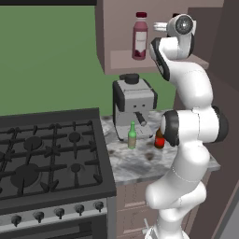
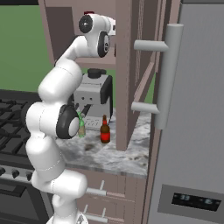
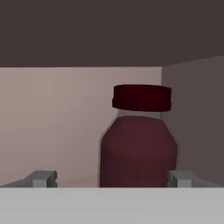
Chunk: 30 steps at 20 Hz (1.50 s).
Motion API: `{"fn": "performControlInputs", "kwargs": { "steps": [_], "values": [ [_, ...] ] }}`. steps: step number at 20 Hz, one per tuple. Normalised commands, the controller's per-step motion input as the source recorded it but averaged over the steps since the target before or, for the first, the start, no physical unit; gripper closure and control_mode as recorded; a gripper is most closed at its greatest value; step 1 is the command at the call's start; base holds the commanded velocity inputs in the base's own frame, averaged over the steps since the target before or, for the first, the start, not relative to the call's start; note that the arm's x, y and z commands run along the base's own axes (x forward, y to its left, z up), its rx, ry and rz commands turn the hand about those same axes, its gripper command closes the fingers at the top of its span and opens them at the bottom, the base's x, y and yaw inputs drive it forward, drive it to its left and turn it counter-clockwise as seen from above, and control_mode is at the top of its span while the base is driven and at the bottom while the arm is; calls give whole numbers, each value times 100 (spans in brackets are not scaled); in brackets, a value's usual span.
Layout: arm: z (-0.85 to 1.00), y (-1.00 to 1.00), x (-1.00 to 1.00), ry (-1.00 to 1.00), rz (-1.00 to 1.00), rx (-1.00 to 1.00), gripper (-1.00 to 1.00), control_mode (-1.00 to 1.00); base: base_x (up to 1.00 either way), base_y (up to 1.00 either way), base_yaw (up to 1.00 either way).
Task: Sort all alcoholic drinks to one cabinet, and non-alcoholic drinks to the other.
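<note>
My gripper (image 3: 113, 179) is open inside the upper cabinet, with its fingertips (image 3: 43, 178) spread wide. Just ahead of them, a little right of centre, a dark maroon bottle (image 3: 138, 144) with a dark red cap stands on the shelf; nothing is gripped. A pink bottle (image 1: 140, 37) with a white label and dark red cap stands on the same shelf to the left of my wrist. Down on the marble counter (image 1: 135, 163) stand a slim green bottle (image 1: 132, 135) and an amber-brown bottle (image 2: 105, 130) with a red label, both partly behind my arm.
A grey espresso machine (image 1: 134, 105) stands at the back of the counter behind the small bottles. A black gas stove (image 1: 46, 154) lies to the left. The open cabinet door (image 2: 124, 65) and a steel fridge (image 2: 192, 131) with a long handle (image 2: 166, 74) close off the right.
</note>
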Motion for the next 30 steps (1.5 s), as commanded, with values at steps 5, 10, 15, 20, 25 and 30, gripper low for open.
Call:
{"fn": "performControlInputs", "kwargs": {
  "steps": [5, 10, 15, 20, 25, 30],
  "values": [
    [9, -3, -7, 0, 0, 0, -100, -100, 0, 0, 0],
    [9, -3, -22, 0, 0, 0, -100, -100, 0, 0, 0],
    [5, -1, -43, 0, 0, 0, -100, -100, 0, 0, 0],
    [0, 0, -59, 0, 0, 0, -100, -100, 0, 0, 0],
    [-2, 0, -75, 0, 0, -1, -100, -100, 0, 0, 0],
    [-13, 1, -79, 0, 1, -3, -100, -100, 0, 0, 0]
  ]
}}
